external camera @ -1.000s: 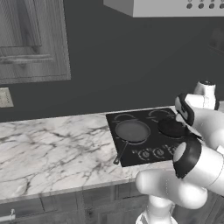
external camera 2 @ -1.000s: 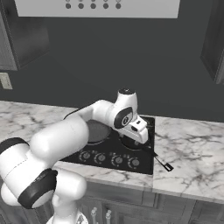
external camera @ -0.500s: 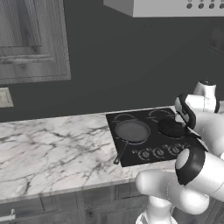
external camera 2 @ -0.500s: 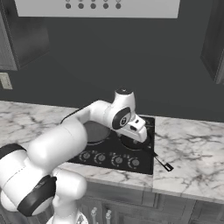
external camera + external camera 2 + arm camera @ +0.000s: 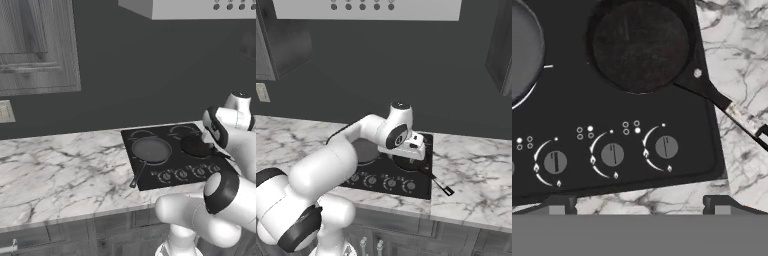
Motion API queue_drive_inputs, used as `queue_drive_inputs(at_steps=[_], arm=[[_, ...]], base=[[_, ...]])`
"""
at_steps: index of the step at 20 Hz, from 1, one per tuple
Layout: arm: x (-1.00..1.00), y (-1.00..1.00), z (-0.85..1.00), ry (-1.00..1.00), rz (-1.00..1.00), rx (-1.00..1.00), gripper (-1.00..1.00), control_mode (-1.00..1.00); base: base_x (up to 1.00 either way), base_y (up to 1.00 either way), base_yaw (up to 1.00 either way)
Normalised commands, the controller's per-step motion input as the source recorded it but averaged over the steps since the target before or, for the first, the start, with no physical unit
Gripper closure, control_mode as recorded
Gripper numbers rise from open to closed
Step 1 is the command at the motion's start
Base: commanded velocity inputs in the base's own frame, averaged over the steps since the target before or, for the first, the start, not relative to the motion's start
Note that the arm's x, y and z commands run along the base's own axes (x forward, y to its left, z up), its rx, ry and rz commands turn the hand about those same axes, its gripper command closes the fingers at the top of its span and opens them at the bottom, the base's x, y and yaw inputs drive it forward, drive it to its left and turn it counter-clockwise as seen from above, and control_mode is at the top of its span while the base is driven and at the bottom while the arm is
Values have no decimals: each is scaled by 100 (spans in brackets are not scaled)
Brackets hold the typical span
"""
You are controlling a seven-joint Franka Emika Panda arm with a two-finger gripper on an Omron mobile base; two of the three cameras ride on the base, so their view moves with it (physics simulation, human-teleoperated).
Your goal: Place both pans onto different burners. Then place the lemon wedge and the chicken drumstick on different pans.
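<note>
Left base view takes in the marble bench (image 5: 60,170) with the black cooktop (image 5: 172,167) set into it, knobs (image 5: 181,174) along the front edge. On the cooktop's left side sits the wider grey pan (image 5: 150,149), its thin handle reaching out over the left edge onto the bench. To its right sits the black pan (image 5: 639,45) over a burner, handle (image 5: 732,111) running off the cooktop's right side above the marble. Over the cooktop's front edge hangs the gripper (image 5: 637,207), fingers (image 5: 554,206) spread wide apart with nothing between them, touching neither pan.
</note>
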Motion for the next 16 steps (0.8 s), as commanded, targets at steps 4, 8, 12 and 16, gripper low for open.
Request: queue_drive_inputs(at_steps=[4,8,12,16], arm=[[-13,0,0,0,25,0,-100,-100],[-8,0,0,0,13,0,-100,-100],[-1,0,0,0,3,0,-100,-100],[-7,0,0,0,0,0,-100,-100]], base=[[0,0,0],[0,0,0],[0,0,0],[0,0,0]])
